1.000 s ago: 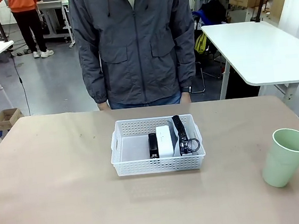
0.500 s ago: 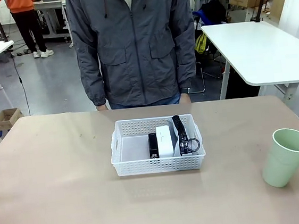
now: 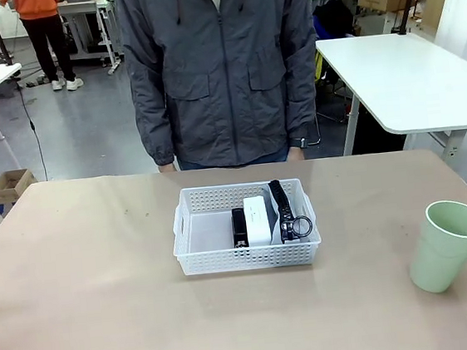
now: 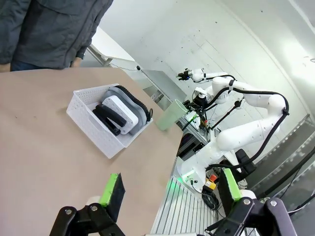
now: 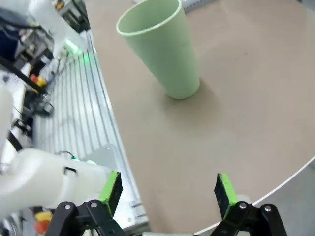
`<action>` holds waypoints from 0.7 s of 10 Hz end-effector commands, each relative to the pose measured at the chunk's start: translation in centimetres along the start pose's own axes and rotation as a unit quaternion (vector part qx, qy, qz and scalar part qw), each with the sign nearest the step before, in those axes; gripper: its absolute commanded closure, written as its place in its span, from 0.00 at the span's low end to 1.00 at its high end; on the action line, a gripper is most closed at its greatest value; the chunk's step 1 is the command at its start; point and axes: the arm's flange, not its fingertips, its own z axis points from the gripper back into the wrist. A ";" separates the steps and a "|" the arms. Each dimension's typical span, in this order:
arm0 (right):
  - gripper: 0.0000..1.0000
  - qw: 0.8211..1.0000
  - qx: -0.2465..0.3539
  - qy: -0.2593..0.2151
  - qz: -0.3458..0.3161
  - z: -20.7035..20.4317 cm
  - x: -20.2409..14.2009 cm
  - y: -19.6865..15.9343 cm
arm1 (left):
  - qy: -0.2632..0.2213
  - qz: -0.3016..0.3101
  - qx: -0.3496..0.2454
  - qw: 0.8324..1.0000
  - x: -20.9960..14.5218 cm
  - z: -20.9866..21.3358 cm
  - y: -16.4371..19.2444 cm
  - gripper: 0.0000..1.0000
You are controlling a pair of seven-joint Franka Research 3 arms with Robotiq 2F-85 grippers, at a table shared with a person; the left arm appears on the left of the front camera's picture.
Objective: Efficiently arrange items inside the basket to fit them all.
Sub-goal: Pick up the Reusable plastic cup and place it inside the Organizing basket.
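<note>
The white perforated basket sits mid-table in the front view and holds three items side by side: the black stapler, the white boxy device and the grey pouch with black trim standing on edge. The basket also appears far beyond my open left gripper. The pale green cup stands upright on the table at the right, outside the basket. In the right wrist view the cup stands well ahead of my open right gripper, which holds nothing.
A person in a grey jacket stands at the table's far edge, hands down behind it. A white table stands behind on the right. Bare tabletop lies left of the basket.
The person has shifted slightly to the right. The basket, its items and the cup have not moved.
</note>
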 end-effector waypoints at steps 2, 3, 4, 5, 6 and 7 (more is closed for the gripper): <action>0.00 0.993 -0.006 -0.038 0.108 -7.7 -1.5 -0.4 | -0.012 0.004 0.001 1.000 0.2 -0.4 -0.3 0.00; 0.00 0.991 0.008 -0.043 0.127 -9.0 -1.5 -1.0 | -0.012 0.004 0.001 1.000 0.2 -0.4 -0.3 0.00; 0.00 0.990 0.018 -0.042 0.135 -10.1 -1.3 -1.4 | -0.012 0.004 0.001 1.000 0.2 -0.4 -0.3 0.00; 0.00 0.989 0.027 -0.049 0.139 -11.1 -1.1 -1.8 | -0.012 0.004 0.001 1.000 0.2 -0.4 -0.3 0.00; 0.00 0.987 0.040 -0.053 0.145 -12.0 -1.0 -2.2 | -0.012 0.004 0.001 1.000 0.2 -0.4 -0.3 0.00; 0.00 0.986 0.053 -0.059 0.147 -13.0 -1.0 -2.7 | -0.012 0.004 0.001 1.000 0.2 -0.4 -0.3 0.00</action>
